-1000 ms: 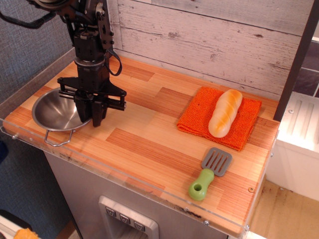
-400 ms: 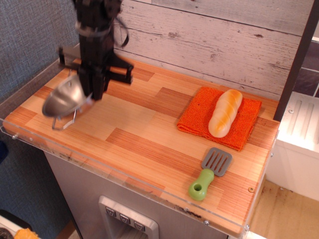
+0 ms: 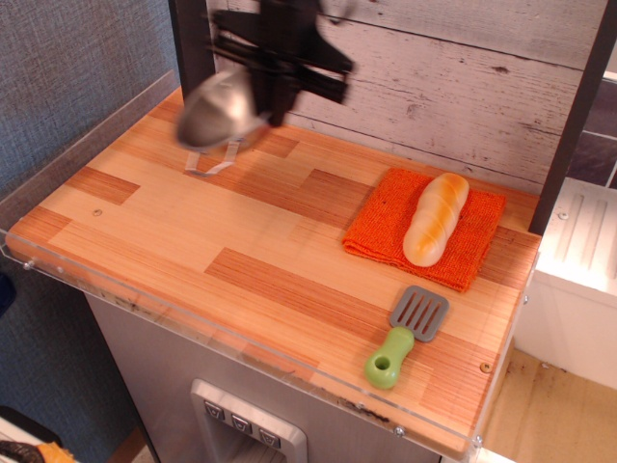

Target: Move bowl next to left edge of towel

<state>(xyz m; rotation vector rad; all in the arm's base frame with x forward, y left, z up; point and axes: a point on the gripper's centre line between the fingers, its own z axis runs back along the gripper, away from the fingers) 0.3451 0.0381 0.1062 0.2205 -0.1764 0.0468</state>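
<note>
observation.image has the arm's jaws (image 3: 262, 92) clamped on the bowl (image 3: 217, 108), which a second ago sat on the bench (image 3: 241, 251) at the near left corner. Now it's lifted, tilted and blurry, up by the far wall and travelling right. The towel (image 3: 386, 217), with a bread roll (image 3: 436, 218) on it, is well apart still, so carry's roughly half done. Spatula (image 3: 407, 335) untouched.

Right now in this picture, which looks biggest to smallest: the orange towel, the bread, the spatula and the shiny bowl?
1. orange towel
2. bread and spatula: look about alike, too close to rank
Shiny bowl: blurred and lifted in the gripper, so unsure.
</note>
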